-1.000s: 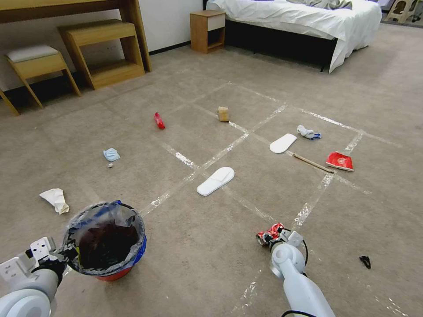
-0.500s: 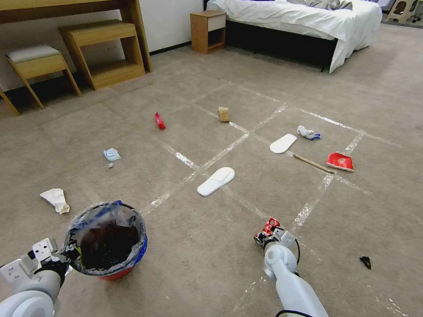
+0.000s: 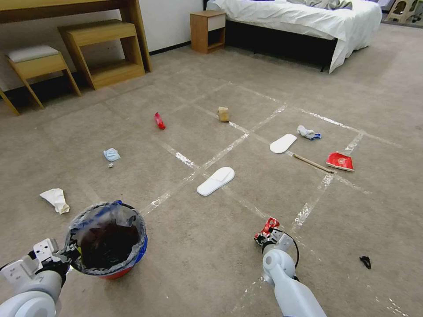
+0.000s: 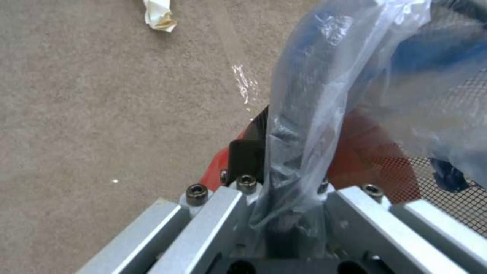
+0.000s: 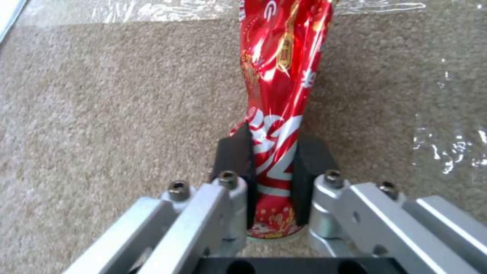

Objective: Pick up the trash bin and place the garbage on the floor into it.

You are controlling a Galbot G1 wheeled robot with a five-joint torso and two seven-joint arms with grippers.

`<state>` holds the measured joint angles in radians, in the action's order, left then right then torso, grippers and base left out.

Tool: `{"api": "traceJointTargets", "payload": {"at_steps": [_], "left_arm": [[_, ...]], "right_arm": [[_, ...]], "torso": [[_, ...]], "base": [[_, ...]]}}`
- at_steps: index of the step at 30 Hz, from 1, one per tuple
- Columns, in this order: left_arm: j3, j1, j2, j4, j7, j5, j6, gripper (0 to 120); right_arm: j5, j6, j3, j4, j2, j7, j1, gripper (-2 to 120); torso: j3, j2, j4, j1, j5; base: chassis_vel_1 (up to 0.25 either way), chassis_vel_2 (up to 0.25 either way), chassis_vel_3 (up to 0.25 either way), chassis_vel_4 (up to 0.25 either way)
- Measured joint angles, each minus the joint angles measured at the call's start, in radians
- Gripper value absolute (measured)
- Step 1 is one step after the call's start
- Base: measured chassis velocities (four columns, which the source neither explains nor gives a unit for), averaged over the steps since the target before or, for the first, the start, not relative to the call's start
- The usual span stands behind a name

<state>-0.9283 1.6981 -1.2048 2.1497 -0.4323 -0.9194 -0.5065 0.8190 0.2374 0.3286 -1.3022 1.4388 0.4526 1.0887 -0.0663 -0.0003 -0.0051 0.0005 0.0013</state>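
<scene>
Two grips: left fingers [image 4: 253, 156] pinch trash bin [image 3: 108, 240] rim, right fingers [image 5: 231, 152] clamp can [image 5: 276, 95] (open floor [image 3: 198, 264] between).

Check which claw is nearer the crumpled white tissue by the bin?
Left. The left claw, clamped on the lined red-and-blue trash bin's rim, sits just short of the crumpled white tissue. The right claw, gripping the crushed red can, is far across the carpet.

I see short-pile matt carpet on the floor [image 3: 220, 264], crossed by glossy clear tape strips [image 3: 308, 207]. The soda can [image 5: 274, 95] is crumpled shiny metal — the trash bin [image 3: 107, 241] wears crinkled translucent plastic. My pincer frames look brushed aluminium.
</scene>
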Motion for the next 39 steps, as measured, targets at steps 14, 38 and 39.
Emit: {"api": "traceJointTargets", "payload": {"at_steps": [14, 38, 39], "left_arm": [[-0.004, -0.003, -0.002, -0.003, 0.002, 0.005, 0.005, 1], [0.002, -0.025, 0.023, 0.035, -0.020, -0.031, -0.031, 1], [0.002, -0.025, 0.023, 0.035, -0.020, -0.031, -0.031, 1]], "right_arm": [[-0.018, -0.053, -0.039, -0.033, -0.019, -0.051, 0.029, 3], [-0.030, -0.333, -0.061, -0.526, -0.181, -0.284, 0.163, 3], [-0.030, -0.333, -0.061, -0.526, -0.181, -0.284, 0.163, 3]], "torso": [[0.000, 0.000, 0.0003, 0.000, 0.0007], [0.000, 0.000, 0.0002, 0.000, 0.0002], [0.000, 0.000, 0.0002, 0.000, 0.0002]], "base": [[0.000, 0.000, 0.000, 0.000], [0.000, 0.000, 0.000, 0.000], [0.000, 0.000, 0.000, 0.000]]}}
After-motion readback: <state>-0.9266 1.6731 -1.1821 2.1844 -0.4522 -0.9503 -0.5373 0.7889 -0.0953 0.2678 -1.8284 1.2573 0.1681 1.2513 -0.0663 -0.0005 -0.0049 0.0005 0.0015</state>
